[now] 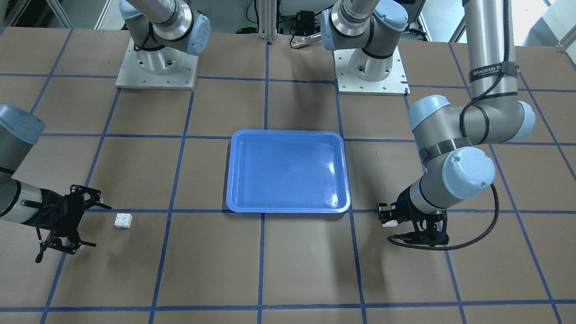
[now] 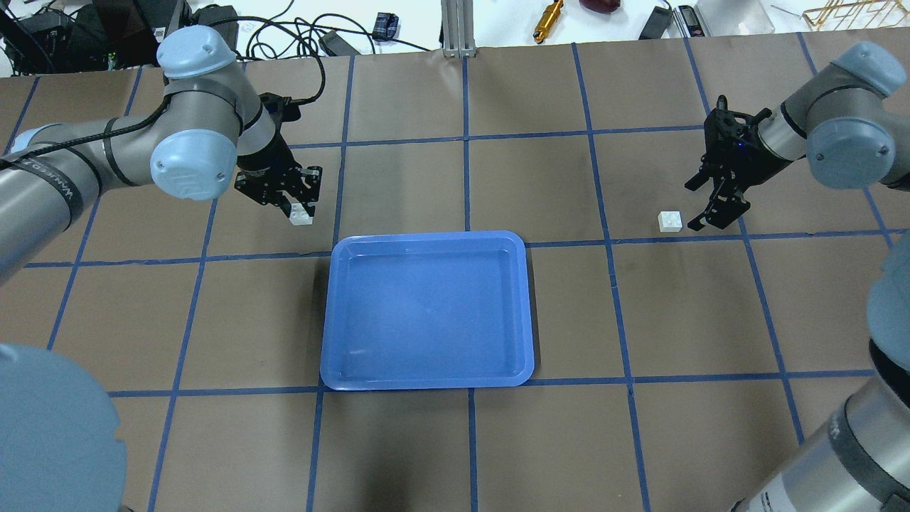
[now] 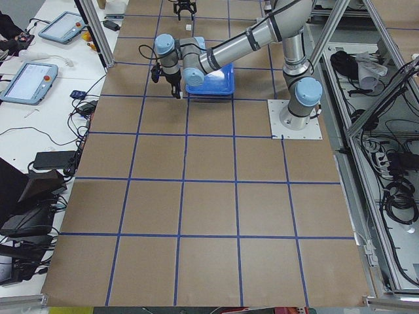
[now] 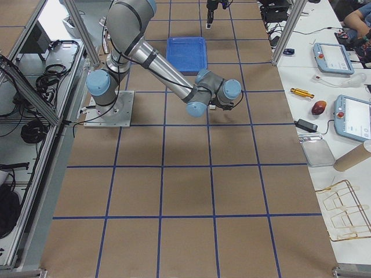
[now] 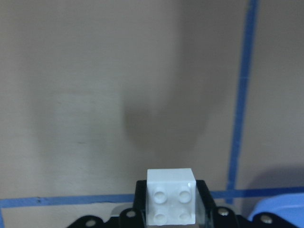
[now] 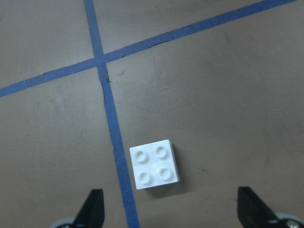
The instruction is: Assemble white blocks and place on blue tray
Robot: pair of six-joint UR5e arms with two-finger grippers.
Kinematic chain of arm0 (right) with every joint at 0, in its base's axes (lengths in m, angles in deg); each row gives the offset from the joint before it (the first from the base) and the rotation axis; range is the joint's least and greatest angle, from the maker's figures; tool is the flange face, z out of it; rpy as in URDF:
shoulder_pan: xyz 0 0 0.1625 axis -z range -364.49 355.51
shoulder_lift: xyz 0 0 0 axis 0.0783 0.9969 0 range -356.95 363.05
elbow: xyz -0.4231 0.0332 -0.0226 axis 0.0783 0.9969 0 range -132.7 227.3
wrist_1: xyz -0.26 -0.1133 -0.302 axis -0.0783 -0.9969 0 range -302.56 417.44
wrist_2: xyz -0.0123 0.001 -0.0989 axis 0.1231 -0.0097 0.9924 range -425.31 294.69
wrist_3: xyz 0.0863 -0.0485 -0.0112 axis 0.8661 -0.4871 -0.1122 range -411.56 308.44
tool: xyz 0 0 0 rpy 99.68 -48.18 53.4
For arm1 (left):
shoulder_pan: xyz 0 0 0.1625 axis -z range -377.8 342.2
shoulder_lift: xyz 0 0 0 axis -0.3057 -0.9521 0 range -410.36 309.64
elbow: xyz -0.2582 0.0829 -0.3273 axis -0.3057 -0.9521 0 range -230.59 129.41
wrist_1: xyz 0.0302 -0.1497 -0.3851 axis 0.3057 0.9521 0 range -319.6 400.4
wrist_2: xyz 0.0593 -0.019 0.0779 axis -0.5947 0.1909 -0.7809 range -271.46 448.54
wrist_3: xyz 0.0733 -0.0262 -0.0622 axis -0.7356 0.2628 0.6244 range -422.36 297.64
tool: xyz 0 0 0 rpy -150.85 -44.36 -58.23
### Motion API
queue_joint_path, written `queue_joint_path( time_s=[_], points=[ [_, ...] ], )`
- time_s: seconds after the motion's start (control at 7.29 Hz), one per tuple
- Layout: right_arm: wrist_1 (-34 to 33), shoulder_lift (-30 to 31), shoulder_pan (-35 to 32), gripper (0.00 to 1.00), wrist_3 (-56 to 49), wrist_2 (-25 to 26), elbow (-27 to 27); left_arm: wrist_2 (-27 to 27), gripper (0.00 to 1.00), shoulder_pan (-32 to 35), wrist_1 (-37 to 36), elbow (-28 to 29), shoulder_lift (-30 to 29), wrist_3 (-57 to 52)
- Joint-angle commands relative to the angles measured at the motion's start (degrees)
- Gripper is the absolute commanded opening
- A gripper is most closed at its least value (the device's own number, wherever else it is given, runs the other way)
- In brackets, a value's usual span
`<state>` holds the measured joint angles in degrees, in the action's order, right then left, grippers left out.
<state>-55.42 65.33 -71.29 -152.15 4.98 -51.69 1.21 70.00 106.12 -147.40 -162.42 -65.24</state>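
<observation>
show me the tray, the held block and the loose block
tray (image 2: pixel 426 313): overhead view, bare floor of the tray
held block (image 5: pixel 171 194): left wrist view, its studded face
loose block (image 6: pixel 156 164): right wrist view, its studded top

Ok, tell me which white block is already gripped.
The left white block: the left gripper is shut on it. The right white block lies free on the table, in front of the open right gripper.
</observation>
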Motion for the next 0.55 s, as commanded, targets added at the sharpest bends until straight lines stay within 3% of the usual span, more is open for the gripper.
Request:
queue_joint_path(
  time_s=[0.0, 0.27, 0.41],
  points=[
    [0.01, 2.66, 0.00, 1.00, -0.13, 0.38, -2.95, -0.03, 0.00, 7.45, 1.16, -0.57, 2.72, 8.47],
    [-0.96, 2.67, -0.18, 1.00, -6.24, 0.47, -3.66, 0.15, 0.00, 12.81, 0.12, -5.72, 4.04, 15.15],
    [-2.79, 2.23, -0.18, 1.00, -9.51, 0.21, -3.66, 0.15, 0.00, 14.84, -3.80, -8.19, 3.70, 16.92]
  ],
)
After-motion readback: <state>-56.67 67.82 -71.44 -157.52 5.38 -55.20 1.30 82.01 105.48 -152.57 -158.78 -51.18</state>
